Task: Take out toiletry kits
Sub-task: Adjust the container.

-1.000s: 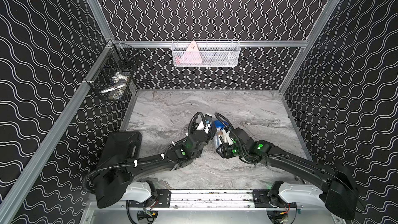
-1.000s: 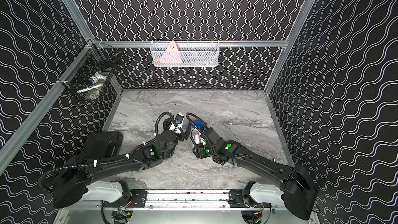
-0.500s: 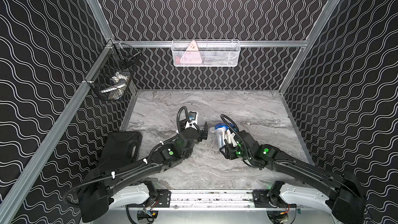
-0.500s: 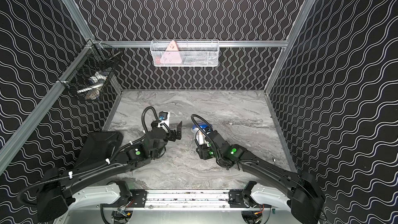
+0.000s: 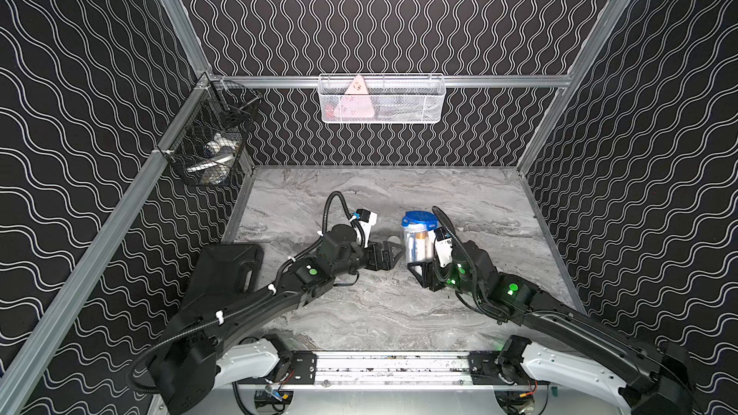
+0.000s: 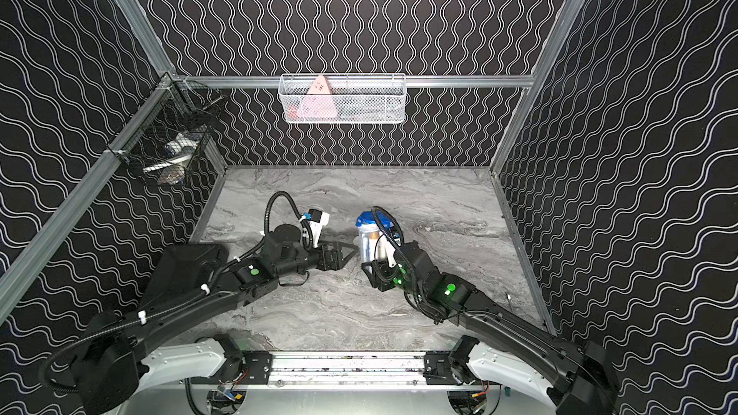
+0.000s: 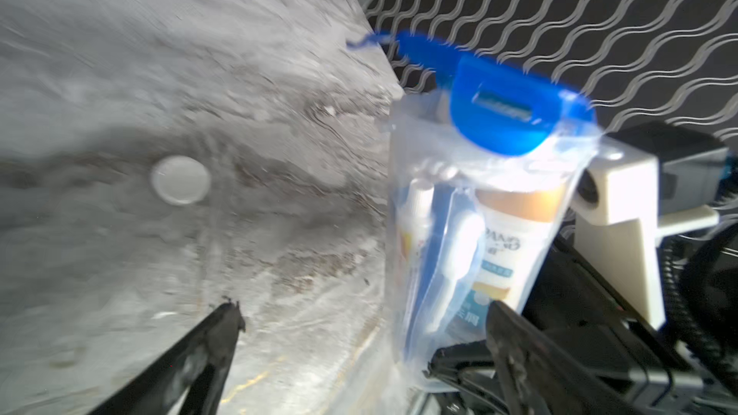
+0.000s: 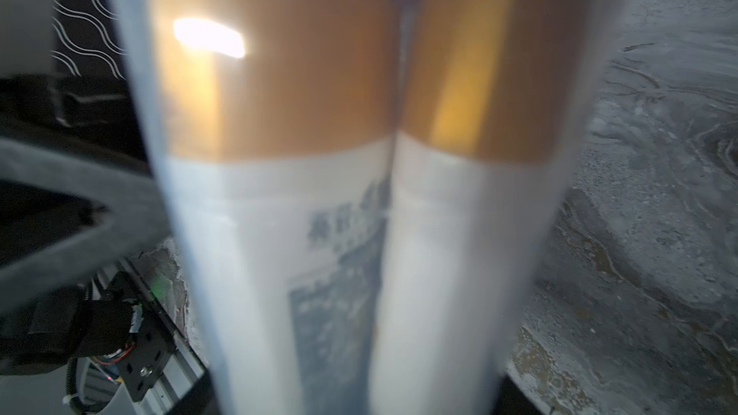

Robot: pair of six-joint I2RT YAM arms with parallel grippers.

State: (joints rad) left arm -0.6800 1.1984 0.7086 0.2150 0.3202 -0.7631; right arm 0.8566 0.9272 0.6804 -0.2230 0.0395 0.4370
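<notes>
Right wrist view: two white bottles with gold caps (image 8: 275, 209) fill the frame, blurred, cut off at both ends by the picture's edges; label print unreadable. Both top views: base of the clear cup (image 5: 415, 241) hidden behind the right gripper (image 5: 419, 269). Left wrist view smeared; pale round disc (image 7: 180, 180), possibly a cap. Contents of the black wire basket (image 5: 181, 153) too small to tell.

The walls (image 5: 399, 13) are showing black crossed by thin white wavy lines. The worktop (image 5: 399, 313) is showing grey marble veining. The cup (image 7: 407, 153) is reading clear under a bright blue lid (image 5: 418, 219), and the bottles (image 8: 271, 257) inside are showing white bodies, gold caps and grey-blue print. Above the worktop's far edge a white mesh basket (image 5: 403, 113) is showing a pink triangle (image 5: 355, 101); above its far-left corner a wire basket (image 5: 207, 145) is showing black. Both arms (image 5: 255, 305) are showing black with green lights.
</notes>
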